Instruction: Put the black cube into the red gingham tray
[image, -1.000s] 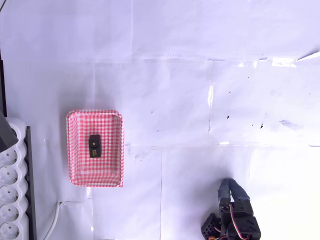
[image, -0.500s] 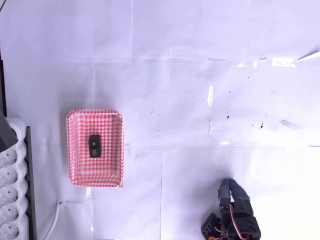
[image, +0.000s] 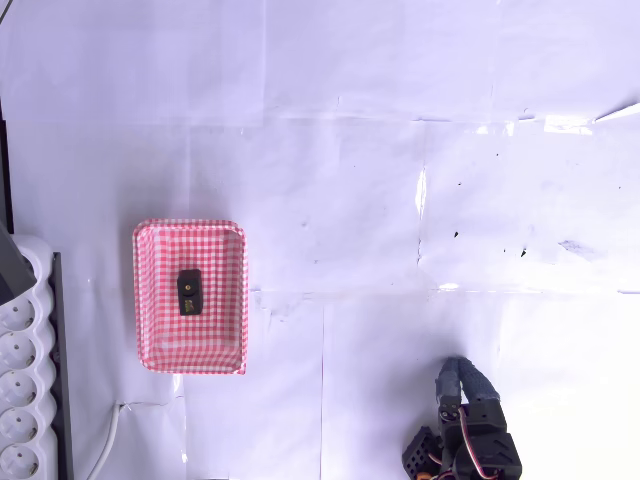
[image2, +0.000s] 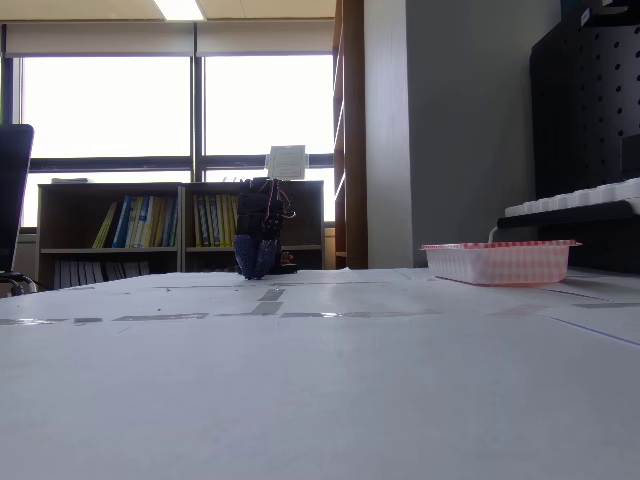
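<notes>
Overhead view shows you the black cube (image: 188, 291) inside the red gingham tray (image: 150, 300); your gripper (image: 452, 385) (jaw state unreadable) sits well apart.

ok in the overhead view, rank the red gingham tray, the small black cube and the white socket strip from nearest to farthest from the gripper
From the gripper, at the bottom right:
1. Red-and-white gingham tray, left of centre; its right rim is closest.
2. Small matte black cube, lying inside the tray near its middle.
3. White socket strip, at the far left edge.
</notes>
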